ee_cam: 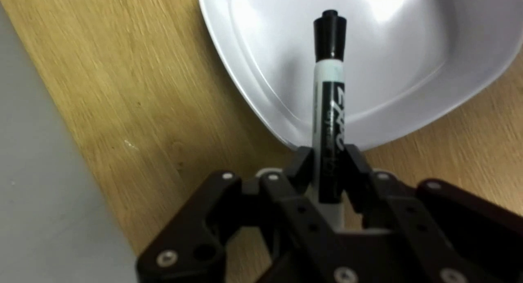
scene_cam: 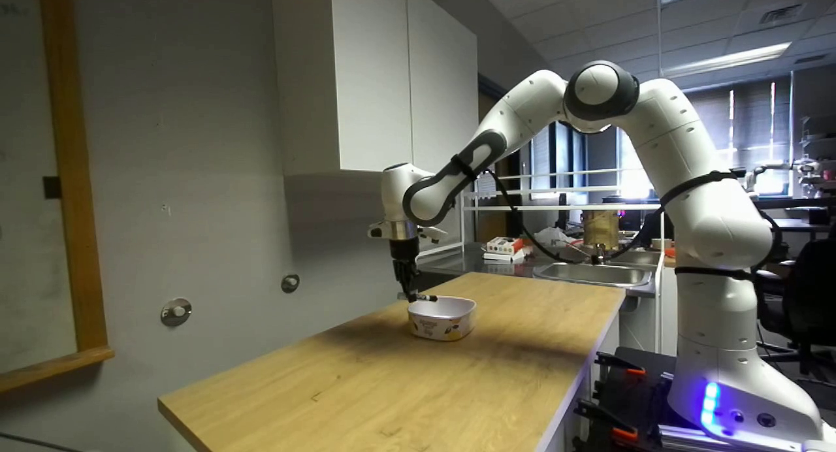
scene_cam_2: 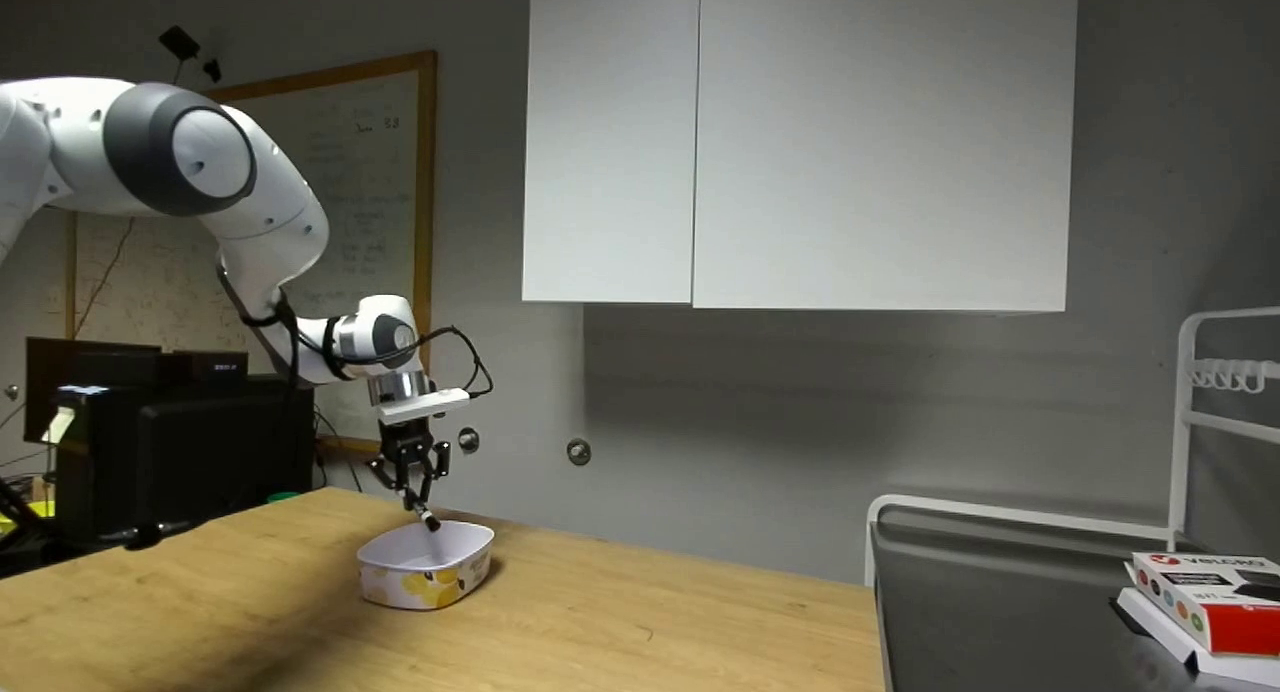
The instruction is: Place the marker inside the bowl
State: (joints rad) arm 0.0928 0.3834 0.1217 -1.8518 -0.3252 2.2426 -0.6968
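Carrying seems nearly finished: in an exterior view, the gripper (scene_cam: 412,298) pinches the marker (scene_cam: 428,298), whose capped end points right, above the bowl (scene_cam: 443,322). Next, we should advance it inward, then release. In the wrist view, we find the marker's rear blurred and the bowl cut off at the top.

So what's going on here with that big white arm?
That's a robot arm gripping a marker in the tool at its end. The marker's black cap is out over a whitish bowl, which sits on a wooden tabletop. It hasn't let go yet; dropping the marker in the bowl seems the likely next step.
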